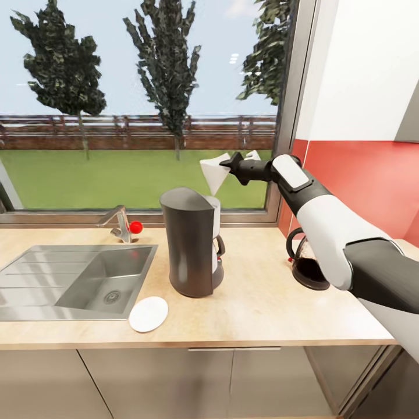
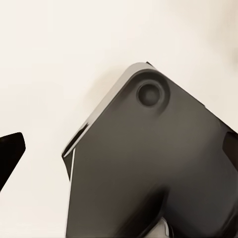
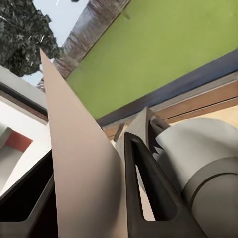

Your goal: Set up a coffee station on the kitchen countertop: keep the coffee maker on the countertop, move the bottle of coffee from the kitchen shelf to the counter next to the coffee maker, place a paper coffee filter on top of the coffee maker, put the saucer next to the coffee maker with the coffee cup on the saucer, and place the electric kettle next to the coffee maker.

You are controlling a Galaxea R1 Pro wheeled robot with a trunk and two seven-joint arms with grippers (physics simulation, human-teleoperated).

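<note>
The dark grey coffee maker (image 1: 189,247) stands on the light wood kitchen countertop (image 1: 262,308), right of the sink. My right gripper (image 1: 228,164) is shut on the white paper coffee filter (image 1: 214,173) and holds it just above the machine's right top edge, cone tip down. In the right wrist view the filter (image 3: 64,114) sits between the fingers (image 3: 148,193), with the coffee maker's rounded top (image 3: 203,148) beyond. The white saucer (image 1: 148,314) lies at the counter's front edge, left of the machine. The glass electric kettle (image 1: 305,265) stands to the right, partly hidden by my right arm. A black fingertip (image 2: 10,153) of the left gripper sits far out at the frame's edge.
A steel sink (image 1: 75,279) with a faucet (image 1: 121,224) and red knob takes up the counter's left part. A large window runs behind the counter, and a red wall panel (image 1: 361,186) stands at the right. Dark grey robot bodywork (image 2: 148,168) shows in the left wrist view.
</note>
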